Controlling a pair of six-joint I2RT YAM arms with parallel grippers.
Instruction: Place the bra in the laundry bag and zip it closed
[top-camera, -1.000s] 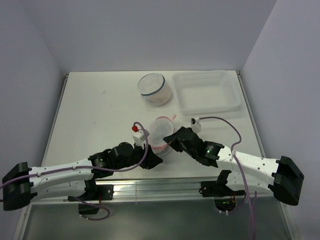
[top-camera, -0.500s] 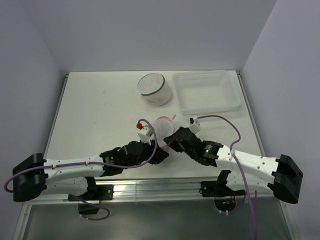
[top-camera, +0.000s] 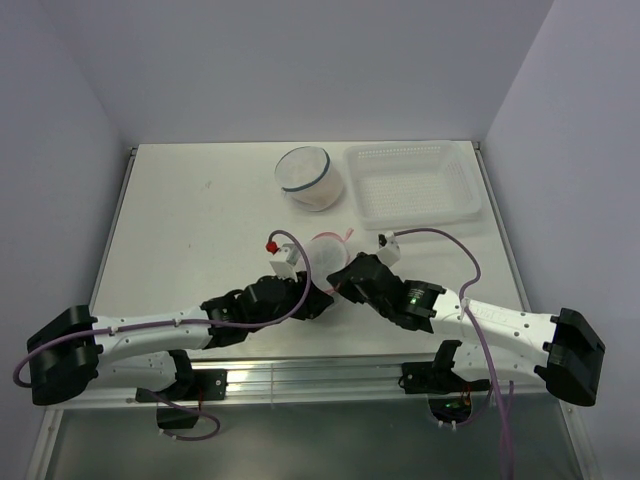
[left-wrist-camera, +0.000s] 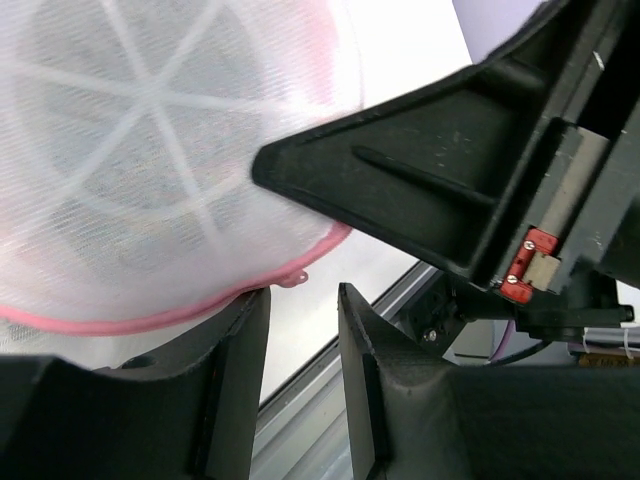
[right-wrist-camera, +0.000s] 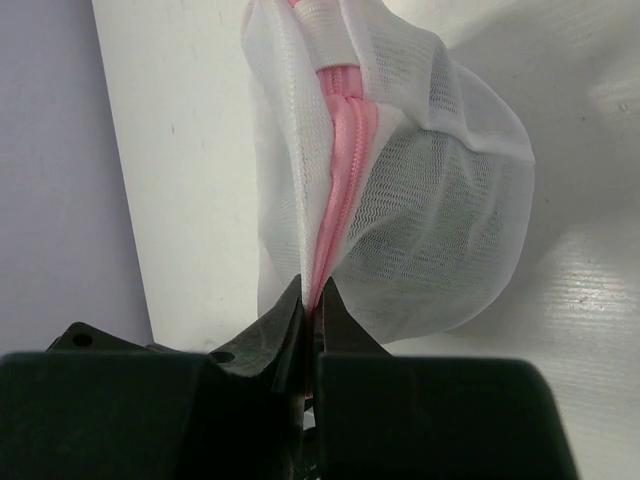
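Observation:
The laundry bag (top-camera: 325, 254) is a round white mesh pouch with a pink zipper, lying at the table's middle front. My right gripper (top-camera: 341, 284) is shut on the bag's pink zipper seam (right-wrist-camera: 345, 160) at its near edge (right-wrist-camera: 318, 300). My left gripper (top-camera: 317, 299) is open just left of it, at the bag's near rim. In the left wrist view the small pink zipper pull (left-wrist-camera: 293, 278) hangs just above the gap between my fingers (left-wrist-camera: 303, 305), untouched. The bra is not clearly visible; only a greyish shade shows through the mesh (left-wrist-camera: 130, 190).
A second round mesh bag with blue trim (top-camera: 308, 178) stands at the back middle. A white perforated tray (top-camera: 412, 185) sits at the back right. The table's metal front rail (top-camera: 320, 375) runs nearer to me than my grippers.
My left gripper has moved right and forward, up to the bag's near rim beside the right gripper. The right gripper has kept its hold and barely moved.

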